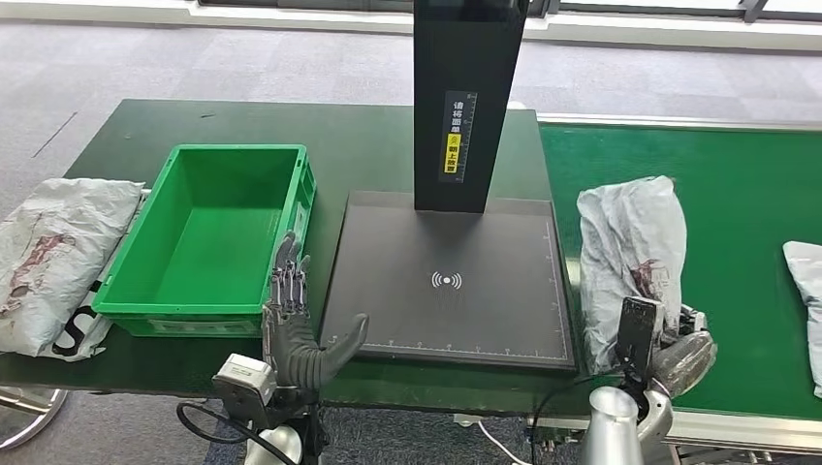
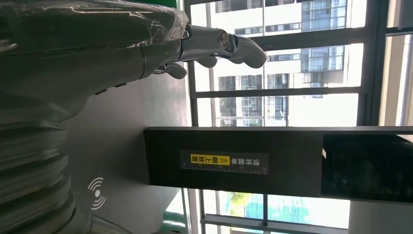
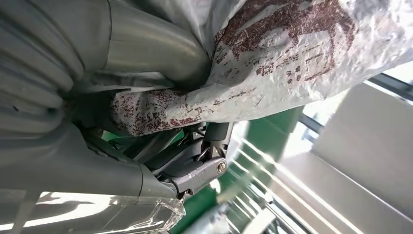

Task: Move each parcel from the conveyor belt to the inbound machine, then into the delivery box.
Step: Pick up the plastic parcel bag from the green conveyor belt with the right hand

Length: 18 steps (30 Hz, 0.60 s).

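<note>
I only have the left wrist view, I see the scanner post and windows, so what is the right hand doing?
Observer: The right hand grips a grey parcel at the conveyor belt's near edge, beside the inbound machine.
Operator: Is the parcel on the scan plate yet?
Observer: No, the plate shows bare, with its wireless symbol uncovered.
Operator: Anything in the delivery box?
Observer: The green delivery box looks empty; another parcel lies on the table beside it.
Operator: More parcels waiting?
Observer: Yes, one more lies farther along the belt.

Silver arms, grey ribbed left hand (image 1: 296,334)
</note>
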Each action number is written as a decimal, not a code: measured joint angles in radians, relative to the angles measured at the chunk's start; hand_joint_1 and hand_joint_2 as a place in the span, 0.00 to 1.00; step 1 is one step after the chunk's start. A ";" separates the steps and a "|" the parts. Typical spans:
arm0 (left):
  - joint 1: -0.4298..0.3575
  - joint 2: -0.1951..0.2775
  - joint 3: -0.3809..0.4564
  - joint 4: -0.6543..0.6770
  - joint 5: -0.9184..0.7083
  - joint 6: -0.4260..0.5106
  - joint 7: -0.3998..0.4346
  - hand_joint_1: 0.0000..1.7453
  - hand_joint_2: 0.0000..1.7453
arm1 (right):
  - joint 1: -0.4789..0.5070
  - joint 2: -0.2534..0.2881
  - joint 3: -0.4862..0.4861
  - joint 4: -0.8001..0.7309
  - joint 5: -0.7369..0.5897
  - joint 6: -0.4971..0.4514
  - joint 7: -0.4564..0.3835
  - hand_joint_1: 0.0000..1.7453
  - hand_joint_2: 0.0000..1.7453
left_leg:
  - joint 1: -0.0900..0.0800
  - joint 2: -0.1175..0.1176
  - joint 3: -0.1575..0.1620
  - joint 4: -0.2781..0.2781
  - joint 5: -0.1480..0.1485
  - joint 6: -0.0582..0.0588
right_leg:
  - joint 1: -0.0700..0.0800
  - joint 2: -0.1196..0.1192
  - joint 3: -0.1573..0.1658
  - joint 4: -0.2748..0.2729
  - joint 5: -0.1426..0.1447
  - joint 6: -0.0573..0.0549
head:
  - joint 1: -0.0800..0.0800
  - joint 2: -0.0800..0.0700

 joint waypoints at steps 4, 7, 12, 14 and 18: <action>-0.001 0.000 0.000 0.003 0.000 0.004 0.000 0.00 1.00 | 0.038 0.022 0.056 -0.132 -0.030 0.000 -0.020 1.00 1.00 | -0.001 0.001 0.000 0.000 -0.001 0.001 | -0.001 0.001 0.000 0.000 0.000 0.000 | 0.000 0.000; -0.001 0.000 0.000 0.005 0.000 0.008 0.000 0.00 1.00 | 0.053 0.024 0.106 -0.216 -0.054 0.000 -0.035 1.00 1.00 | -0.001 0.001 -0.001 0.000 -0.001 0.001 | -0.001 0.001 -0.001 0.000 0.000 0.001 | 0.000 0.000; -0.002 0.000 0.000 0.006 0.000 0.022 0.000 0.00 1.00 | 0.060 0.024 0.211 -0.287 -0.048 0.001 -0.017 1.00 1.00 | -0.001 0.001 0.000 0.000 -0.001 0.001 | -0.001 0.001 0.000 0.000 0.001 0.001 | 0.000 0.000; -0.002 0.000 0.000 0.006 0.000 0.026 0.000 0.00 1.00 | 0.060 0.024 0.274 -0.286 -0.045 0.011 -0.016 1.00 1.00 | -0.001 0.001 0.000 0.000 -0.001 0.001 | -0.001 0.002 -0.001 0.000 0.001 0.001 | 0.000 0.000; -0.003 0.000 0.000 0.008 -0.001 0.026 0.000 0.00 1.00 | 0.053 0.024 0.414 -0.265 -0.044 0.106 -0.002 1.00 1.00 | 0.000 0.002 0.000 0.000 0.000 0.000 | 0.000 0.003 -0.001 0.000 0.000 0.001 | 0.000 0.000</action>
